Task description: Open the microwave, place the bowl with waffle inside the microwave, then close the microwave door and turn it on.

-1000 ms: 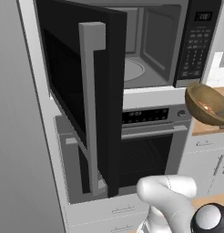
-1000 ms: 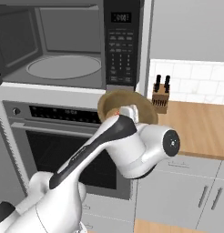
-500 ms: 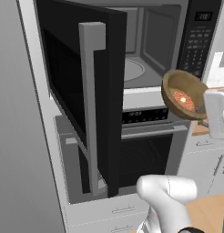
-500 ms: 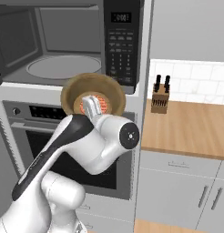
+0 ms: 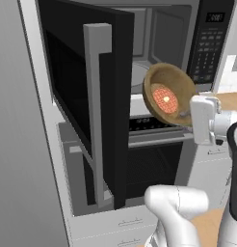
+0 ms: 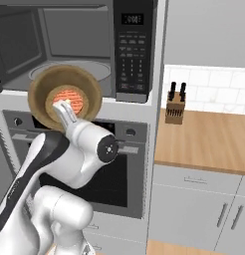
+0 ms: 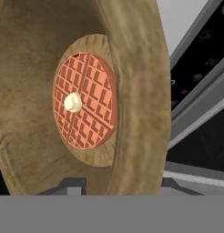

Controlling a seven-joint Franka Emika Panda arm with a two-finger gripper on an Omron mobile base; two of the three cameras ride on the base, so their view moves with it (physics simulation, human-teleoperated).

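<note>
Bowl (image 5: pixel 168 94), pinched at its rim by the part-closed end effector (image 5: pixel 185 115), hangs steeply tilted in front of the open microwave (image 6: pixel 69 45), so the waffle (image 7: pixel 84 101) could slide out, or the rim strike the door (image 5: pixel 86 96).

The bowl (image 7: pixel 132 91) is cut off by the top and left edges in the hand view. In the left base view, the open microwave door (image 5: pixel 91 96) hides the left part of the turntable (image 5: pixel 137 77). The keypad (image 6: pixel 132 55) labels are too small to read.
</note>
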